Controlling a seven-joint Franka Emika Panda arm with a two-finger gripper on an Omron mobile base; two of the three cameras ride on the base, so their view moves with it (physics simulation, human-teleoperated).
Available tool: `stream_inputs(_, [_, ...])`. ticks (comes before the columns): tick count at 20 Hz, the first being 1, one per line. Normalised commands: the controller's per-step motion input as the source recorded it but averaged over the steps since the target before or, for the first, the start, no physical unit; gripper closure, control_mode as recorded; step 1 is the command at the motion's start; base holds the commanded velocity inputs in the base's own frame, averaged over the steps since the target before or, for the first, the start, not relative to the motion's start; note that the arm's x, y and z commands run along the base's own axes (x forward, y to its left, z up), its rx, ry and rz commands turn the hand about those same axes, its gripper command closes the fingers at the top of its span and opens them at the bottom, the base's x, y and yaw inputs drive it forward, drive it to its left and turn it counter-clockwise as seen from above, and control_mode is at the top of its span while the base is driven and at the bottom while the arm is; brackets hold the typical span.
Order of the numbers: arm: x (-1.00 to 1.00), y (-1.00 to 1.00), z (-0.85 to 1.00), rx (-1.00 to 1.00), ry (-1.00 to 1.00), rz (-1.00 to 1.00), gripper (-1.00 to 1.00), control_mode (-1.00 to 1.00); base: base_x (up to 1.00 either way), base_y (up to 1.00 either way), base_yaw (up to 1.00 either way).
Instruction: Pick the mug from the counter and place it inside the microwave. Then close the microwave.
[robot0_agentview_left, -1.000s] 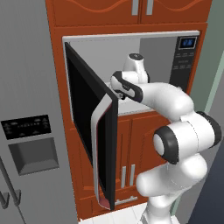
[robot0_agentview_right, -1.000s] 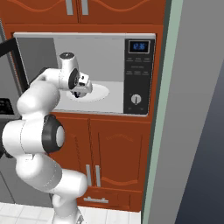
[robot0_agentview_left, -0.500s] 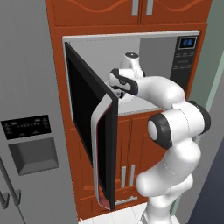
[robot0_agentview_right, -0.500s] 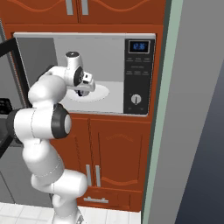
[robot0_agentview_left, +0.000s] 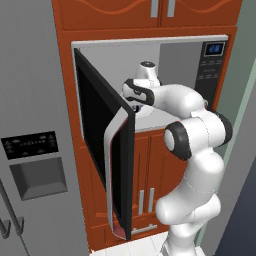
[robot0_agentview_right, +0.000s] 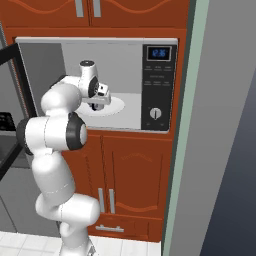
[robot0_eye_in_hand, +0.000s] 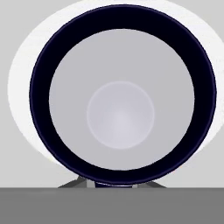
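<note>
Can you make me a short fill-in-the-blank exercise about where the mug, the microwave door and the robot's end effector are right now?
1. The microwave door stands ____.
2. The end effector reaches into the ____.
3. The hand view looks straight down into the ____, which has a dark rim.
4. Under the mug lies the round white ____ of the microwave.

Missing words: open; microwave; mug; turntable
</note>
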Motion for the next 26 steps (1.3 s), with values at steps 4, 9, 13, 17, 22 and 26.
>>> stream_inputs(4, [0.27,0.00,-0.18,0.00,0.01,0.00,1.00,-1.00,0.00,0.00,0.00])
stream_inputs(9, [0.23,0.00,-0.20,0.00,0.00,0.00,1.00,-1.00,0.00,0.00,0.00])
stream_inputs(13, [0.16,0.00,-0.25,0.00,0.00,0.00,1.00,-1.00,0.00,0.00,0.00])
stream_inputs(17, [0.00,0.01,-0.01,0.00,0.00,0.00,1.00,-1.00,0.00,0.00,0.00])
stream_inputs(22, [0.00,0.00,0.00,0.00,0.00,0.00,-1.00,-1.00,0.00,0.00,0.00])
stream_inputs(26, [0.00,0.00,0.00,0.00,0.00,0.00,-1.00,-1.00,0.00,0.00,0.00])
